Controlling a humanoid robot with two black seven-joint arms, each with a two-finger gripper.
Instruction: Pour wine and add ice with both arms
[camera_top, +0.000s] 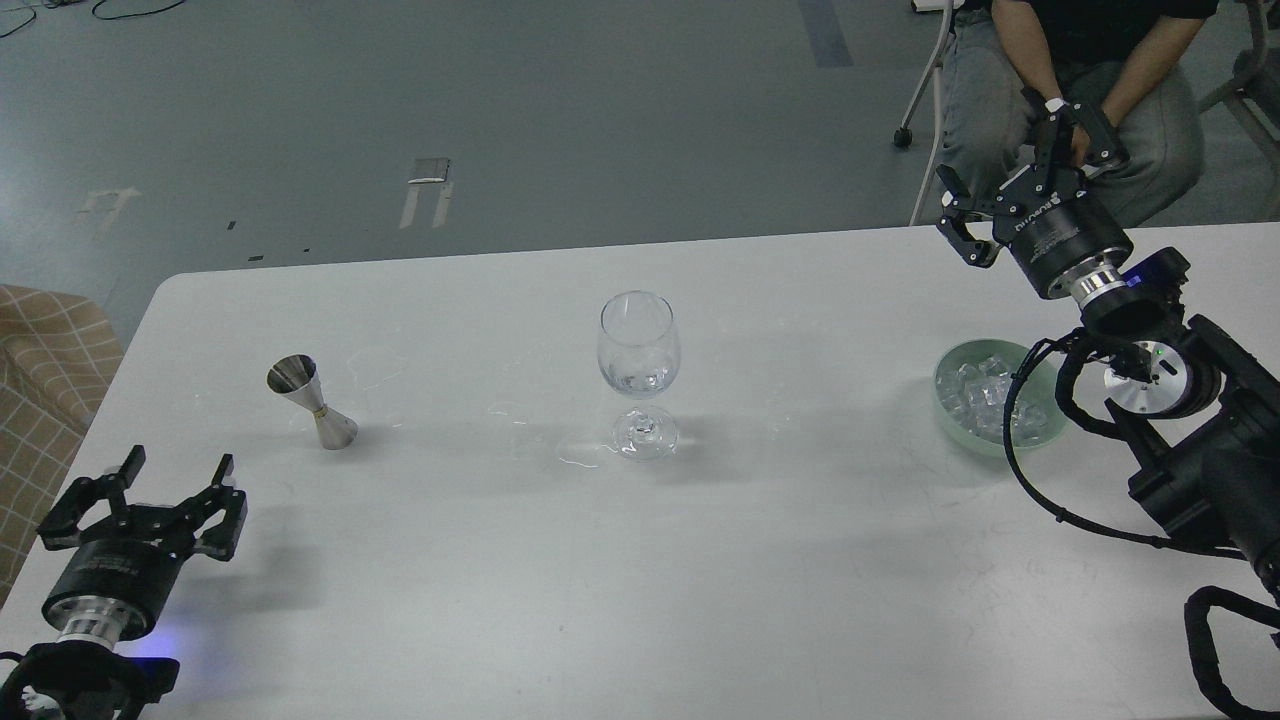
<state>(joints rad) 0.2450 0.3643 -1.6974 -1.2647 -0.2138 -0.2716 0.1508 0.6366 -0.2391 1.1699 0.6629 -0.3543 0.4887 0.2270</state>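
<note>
Our left end effector (175, 478) and right end effector (1010, 165) both gape wide, empty, flanking the clear stemmed wine glass (639, 372) on the white tabletop (700, 560).

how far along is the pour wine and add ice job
Pour looks done: a little wine sits in the glass, and the jigger stands alone. Nothing in hand: left end effector and right end effector are open and empty. Left: ice is all in its bowl.

Shiny metal jigger (312, 403), matt table (700, 560)
</note>
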